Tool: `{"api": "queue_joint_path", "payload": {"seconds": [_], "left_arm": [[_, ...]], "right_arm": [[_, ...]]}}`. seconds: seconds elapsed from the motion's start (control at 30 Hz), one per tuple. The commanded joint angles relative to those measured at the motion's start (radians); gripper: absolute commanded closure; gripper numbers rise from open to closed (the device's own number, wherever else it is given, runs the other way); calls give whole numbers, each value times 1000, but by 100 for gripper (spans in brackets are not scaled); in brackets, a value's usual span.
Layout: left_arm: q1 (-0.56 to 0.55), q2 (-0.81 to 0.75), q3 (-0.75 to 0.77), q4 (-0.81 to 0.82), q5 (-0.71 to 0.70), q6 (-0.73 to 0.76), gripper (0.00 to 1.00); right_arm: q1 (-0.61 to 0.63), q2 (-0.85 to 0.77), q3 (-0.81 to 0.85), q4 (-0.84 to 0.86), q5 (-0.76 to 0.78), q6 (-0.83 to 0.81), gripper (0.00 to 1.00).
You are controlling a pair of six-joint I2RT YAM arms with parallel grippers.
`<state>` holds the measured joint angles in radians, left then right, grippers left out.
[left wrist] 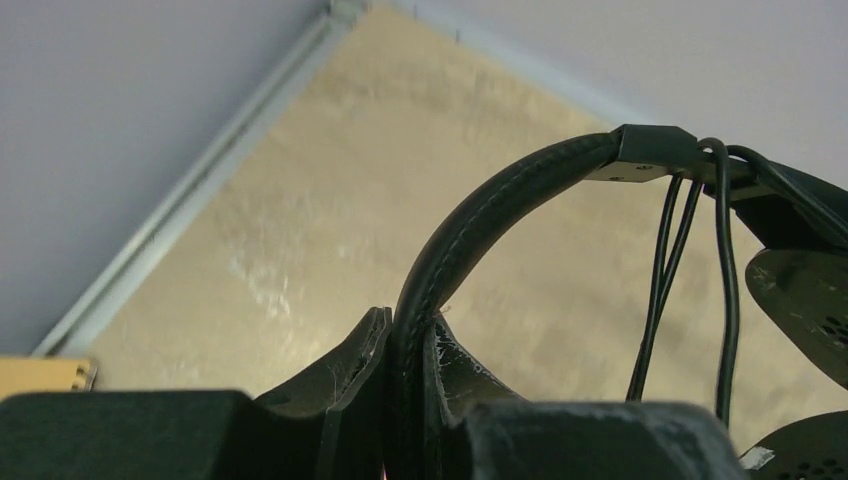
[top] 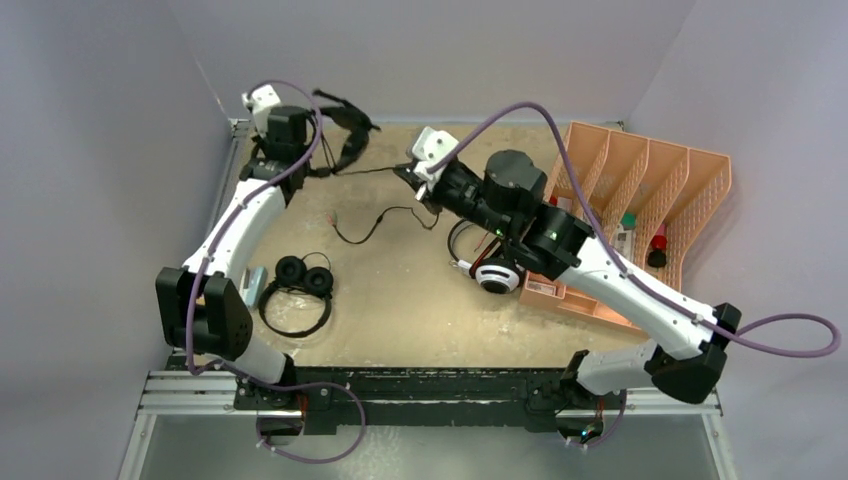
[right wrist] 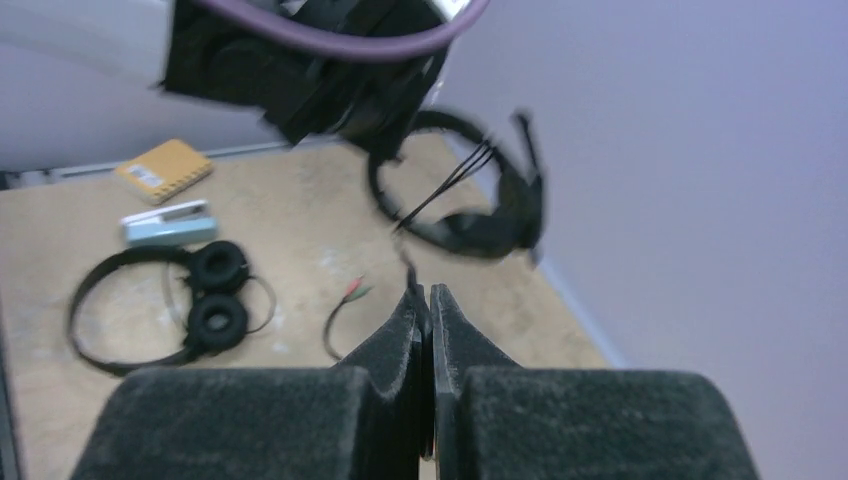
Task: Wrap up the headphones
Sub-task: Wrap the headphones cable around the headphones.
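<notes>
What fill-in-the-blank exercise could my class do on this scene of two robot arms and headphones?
1. The left gripper clamps the large black headphones by their ___.
2. The right gripper is shut on a thin black ___.
3. The white-and-black headphones lie under the ___ arm.
Missing words: headband; cable; right.

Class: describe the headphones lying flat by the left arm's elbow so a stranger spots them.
On the tan table, look beside the left arm's elbow. The small black headphones lie flat there. They alone have small round pads side by side on a thin hoop.
</notes>
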<state>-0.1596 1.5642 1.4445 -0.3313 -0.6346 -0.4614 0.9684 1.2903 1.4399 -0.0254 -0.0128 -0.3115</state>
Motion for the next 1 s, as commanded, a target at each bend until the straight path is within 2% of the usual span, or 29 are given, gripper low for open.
{"api": "queue_joint_path", "payload": {"seconds": [0.0, 0.13, 0.3, 0.53, 0.73, 0.97], "left_arm": [[-58, -146, -111, 45, 40, -14, 100], [-138, -202, -163, -49, 112, 53, 100], [-165, -374, -302, -38, 227, 117, 100], [-197, -465, -308, -136, 388, 195, 100], [-213, -483, -279, -204, 459, 263, 100], [-215, -583, -297, -167, 561, 281, 100]], "right_arm": [[-24, 93, 185, -4, 40, -182, 100], [-117, 222, 380, -53, -40, -194, 100], [-220, 370, 558, -90, -115, -185, 100], [-316, 538, 771, -213, -287, -195, 100], [-387, 653, 877, -240, -437, -161, 100], [-443, 732, 841, -206, -589, -84, 97]]}}
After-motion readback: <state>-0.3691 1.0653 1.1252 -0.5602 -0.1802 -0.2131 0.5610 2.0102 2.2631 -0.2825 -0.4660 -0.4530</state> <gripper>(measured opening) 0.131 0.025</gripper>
